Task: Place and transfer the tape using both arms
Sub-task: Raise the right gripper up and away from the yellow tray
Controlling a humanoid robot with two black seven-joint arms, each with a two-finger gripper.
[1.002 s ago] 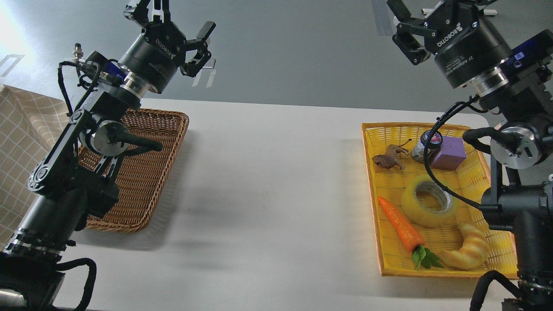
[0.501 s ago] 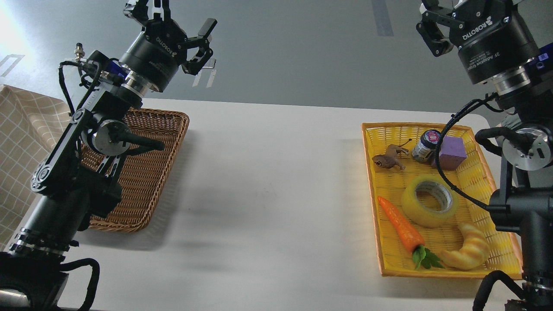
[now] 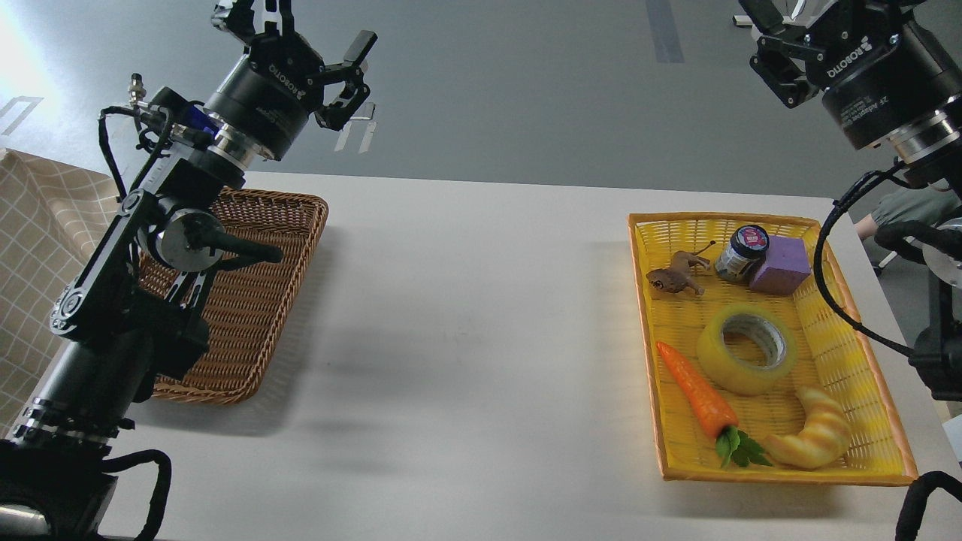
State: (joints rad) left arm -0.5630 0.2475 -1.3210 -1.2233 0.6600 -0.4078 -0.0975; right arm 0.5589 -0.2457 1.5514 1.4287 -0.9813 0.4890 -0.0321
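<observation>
The tape (image 3: pixel 746 349), a translucent yellow roll with a grey-white core, lies flat in the middle of the yellow basket (image 3: pixel 864 353) on the right of the table. My right gripper (image 3: pixel 789 19) is high at the top right, well above and behind the basket. Its one visible finger is splayed out and the other is cut off by the frame edge. My left gripper (image 3: pixel 301 34) is open and empty, raised above the far end of the brown wicker basket (image 3: pixel 248 330) on the left. Both grippers are far from the tape.
In the yellow basket a carrot (image 3: pixel 695 391) and a croissant (image 3: pixel 815 439) lie close to the tape, with a toy animal (image 3: pixel 676 276), a small jar (image 3: pixel 740 253) and a purple block (image 3: pixel 780 267) behind it. A checked cloth (image 3: pixel 37 248) hangs at the left.
My right arm has swung right, off the yellow basket, and its cable no longer crosses the tape. My left arm has barely moved.
</observation>
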